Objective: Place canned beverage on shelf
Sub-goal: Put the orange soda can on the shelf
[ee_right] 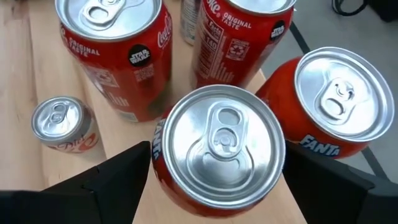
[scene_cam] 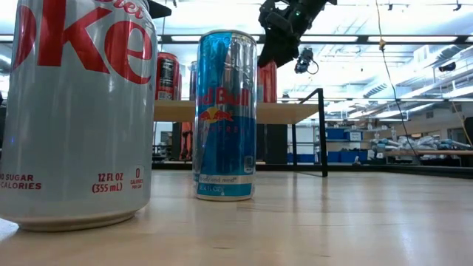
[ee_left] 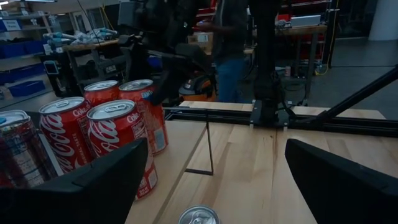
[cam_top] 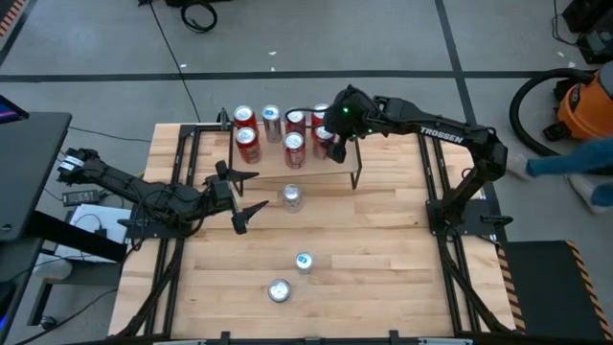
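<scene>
- Red can (ee_right: 221, 148) is being straddled on the shelf (cam_top: 305, 173) by the right gripper (ee_right: 211, 171), jaws spread and released, so it stands free
- Left gripper (cam_top: 245, 195) is being kept open near the silver can (cam_top: 292, 197)

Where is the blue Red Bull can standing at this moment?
In the low view the Red Bull can stands upright on the tabletop, right of the Diet Coke can and in front of the shelf.
</scene>
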Robot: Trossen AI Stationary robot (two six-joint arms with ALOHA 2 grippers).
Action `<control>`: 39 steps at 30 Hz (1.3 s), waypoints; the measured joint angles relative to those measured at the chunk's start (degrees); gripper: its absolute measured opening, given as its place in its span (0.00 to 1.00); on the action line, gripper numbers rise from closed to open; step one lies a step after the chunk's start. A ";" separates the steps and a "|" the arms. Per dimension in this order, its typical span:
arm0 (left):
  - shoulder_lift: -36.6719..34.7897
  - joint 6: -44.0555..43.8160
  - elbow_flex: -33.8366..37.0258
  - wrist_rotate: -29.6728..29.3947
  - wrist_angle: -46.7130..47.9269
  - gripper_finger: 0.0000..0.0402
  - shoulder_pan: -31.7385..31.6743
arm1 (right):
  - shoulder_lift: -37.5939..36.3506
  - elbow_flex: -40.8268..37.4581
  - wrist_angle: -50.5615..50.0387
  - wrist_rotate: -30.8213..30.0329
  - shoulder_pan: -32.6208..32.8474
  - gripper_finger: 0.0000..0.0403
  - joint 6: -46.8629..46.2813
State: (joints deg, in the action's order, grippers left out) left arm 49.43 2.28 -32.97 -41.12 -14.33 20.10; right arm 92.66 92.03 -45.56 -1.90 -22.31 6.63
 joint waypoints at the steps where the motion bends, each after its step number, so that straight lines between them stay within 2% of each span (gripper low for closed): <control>1: 0.00 0.00 0.00 0.00 0.00 0.98 0.00 | 0.00 0.00 -0.12 0.01 0.00 0.89 0.00; 9: 0.00 0.00 0.00 -0.02 0.02 0.98 0.00 | -0.11 0.02 -5.07 -0.16 0.11 0.90 -0.57; 21: 0.00 -0.20 0.02 0.00 0.04 0.98 0.00 | -0.13 0.00 -7.69 -7.75 0.15 0.90 -0.90; 27: 0.00 -0.17 0.02 0.00 0.04 0.98 0.00 | -0.13 0.00 -11.23 -8.96 0.15 0.90 -1.12; 34: 0.00 -0.15 0.02 0.00 0.10 0.98 0.00 | -0.14 -0.12 -11.67 -5.92 0.15 0.90 -1.41; 39: 0.00 -0.17 0.02 0.00 0.11 0.98 0.00 | -0.13 -3.32 -9.13 -3.75 0.48 0.87 4.96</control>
State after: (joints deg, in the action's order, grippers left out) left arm 49.43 2.11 -32.95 -41.12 -14.22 20.10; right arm 92.53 88.71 -54.69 -5.65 -21.82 11.59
